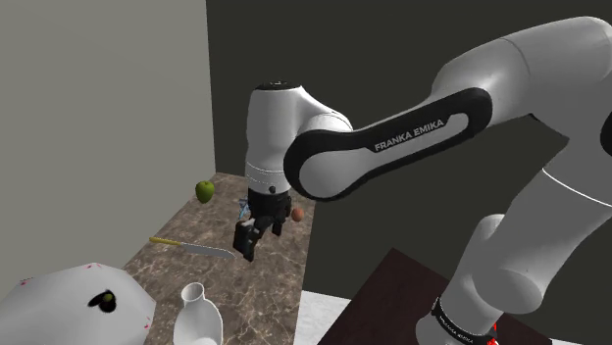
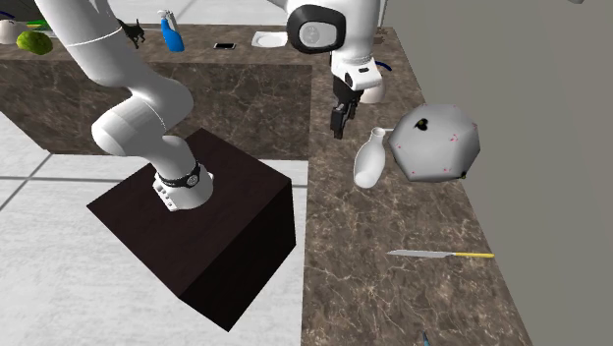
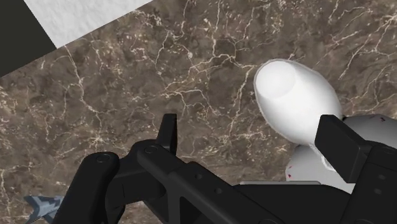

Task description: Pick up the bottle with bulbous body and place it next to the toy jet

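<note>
— Fingers [image 3: 167, 132] are spread wide and clasping nothing, see? The gripper [image 3: 251, 137] hangs above the tabletop [image 3: 191, 70], pointing down.
— And the bottle?
— The white bottle [image 3: 296, 102] stands upright about midway across the tabletop, just beside that white faceted lump [image 2: 435, 143]. It sits under one finger rather than centred in the gap, so I'd guess the hand must slide over before dropping around the neck.
— Why grab from above?
— The lump crowds one side. I'd say the narrow neck is the only clean hold.
— Where's it going?
— The toy jet [image 3: 43, 207] lies farther along the tabletop, past the knife [image 2: 439, 255]. Carrying the bottle over that blade needs height, I reckon.
</note>
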`<state>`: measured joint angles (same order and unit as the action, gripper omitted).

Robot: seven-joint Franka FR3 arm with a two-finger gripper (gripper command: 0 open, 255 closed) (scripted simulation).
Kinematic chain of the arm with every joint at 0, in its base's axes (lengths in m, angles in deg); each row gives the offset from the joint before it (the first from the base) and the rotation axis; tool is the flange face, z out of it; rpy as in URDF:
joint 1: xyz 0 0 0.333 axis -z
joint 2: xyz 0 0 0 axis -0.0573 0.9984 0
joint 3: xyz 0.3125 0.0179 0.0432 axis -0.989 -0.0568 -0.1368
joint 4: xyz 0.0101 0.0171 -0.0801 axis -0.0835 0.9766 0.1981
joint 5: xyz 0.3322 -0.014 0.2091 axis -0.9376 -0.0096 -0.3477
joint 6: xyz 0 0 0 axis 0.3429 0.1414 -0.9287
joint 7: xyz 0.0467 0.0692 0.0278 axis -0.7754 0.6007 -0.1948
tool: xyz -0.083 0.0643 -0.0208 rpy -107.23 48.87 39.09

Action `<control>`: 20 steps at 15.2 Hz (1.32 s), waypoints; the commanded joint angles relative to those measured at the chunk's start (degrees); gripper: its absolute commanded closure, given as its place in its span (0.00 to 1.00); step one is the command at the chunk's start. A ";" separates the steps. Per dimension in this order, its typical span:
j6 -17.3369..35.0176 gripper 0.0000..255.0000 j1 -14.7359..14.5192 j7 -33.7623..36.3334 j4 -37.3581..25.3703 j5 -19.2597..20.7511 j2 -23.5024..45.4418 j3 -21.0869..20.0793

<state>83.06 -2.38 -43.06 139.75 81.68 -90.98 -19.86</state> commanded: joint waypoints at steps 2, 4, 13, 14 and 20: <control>2.02 0.00 -0.35 4.98 -4.34 4.47 7.07 -2.38; 3.03 0.00 -1.18 8.52 -7.43 8.05 11.99 -3.41; 3.85 0.00 -9.05 19.83 -21.79 21.27 30.75 -2.17; 4.43 0.00 -9.17 20.03 -21.57 21.60 31.17 -1.99; 7.58 0.00 -9.88 21.23 -20.56 23.52 33.70 -0.92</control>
<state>90.18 -12.17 -22.01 118.99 104.96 -57.56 -20.91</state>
